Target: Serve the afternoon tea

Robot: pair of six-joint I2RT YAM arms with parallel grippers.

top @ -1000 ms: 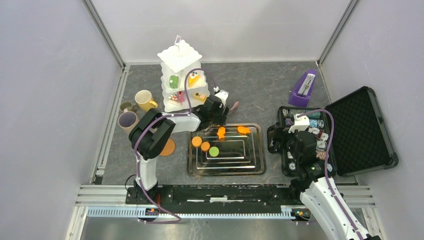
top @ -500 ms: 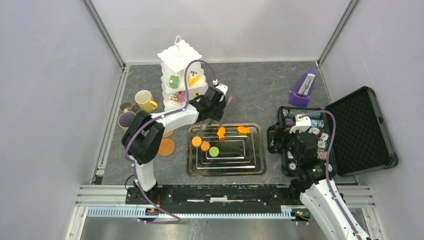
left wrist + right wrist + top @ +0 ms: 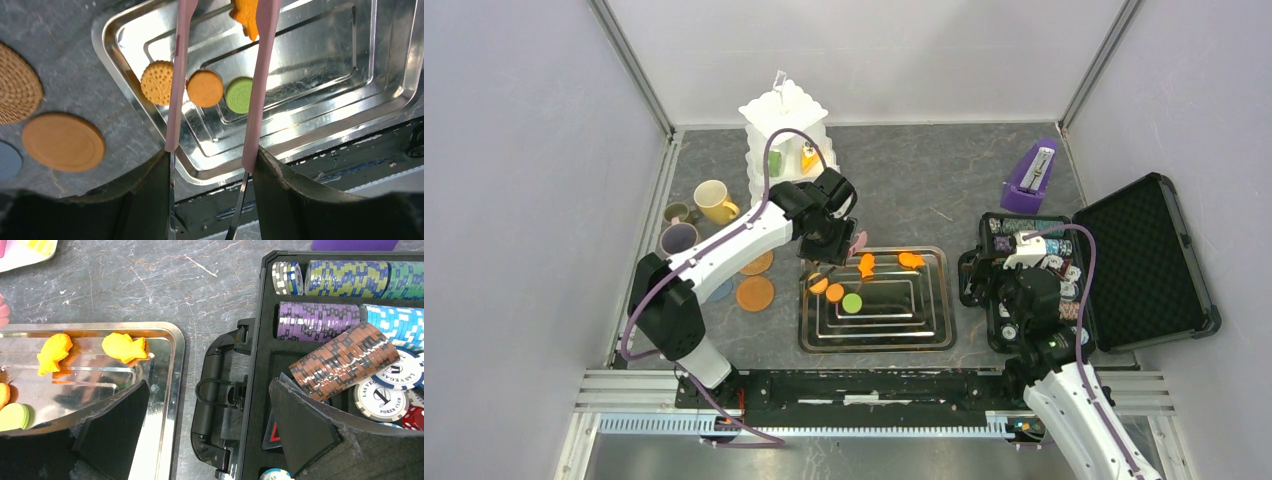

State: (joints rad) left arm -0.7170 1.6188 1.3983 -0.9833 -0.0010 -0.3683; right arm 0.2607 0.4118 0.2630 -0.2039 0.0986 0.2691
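Note:
My left gripper [image 3: 832, 246] is shut on pink tongs [image 3: 260, 85] and holds them over the left end of the steel tray [image 3: 879, 345]. The tong arms are apart and straddle an orange biscuit [image 3: 204, 88]. A dotted orange biscuit [image 3: 156, 89] lies left of it and a green biscuit [image 3: 239, 94] right of it. Two orange fish cakes [image 3: 55, 352] [image 3: 123, 347] lie at the tray's back. The white tiered stand [image 3: 786, 130] holds small cakes. The yellow mug [image 3: 713, 200], beige-lilac mug [image 3: 678, 239] and small green mug [image 3: 678, 212] stand left. My right gripper [image 3: 209, 390] is open and empty.
The open black case [image 3: 1139, 260] of poker chips [image 3: 345, 277] lies right of the tray, its handle [image 3: 212, 390] under my right gripper. A purple metronome [image 3: 1032, 177] stands at the back right. An orange coaster [image 3: 63, 141] and a woven one [image 3: 17, 90] lie left of the tray.
My left gripper, with the tongs, rose and moved over the tray's left end; its elbow swung left. The right arm has not moved.

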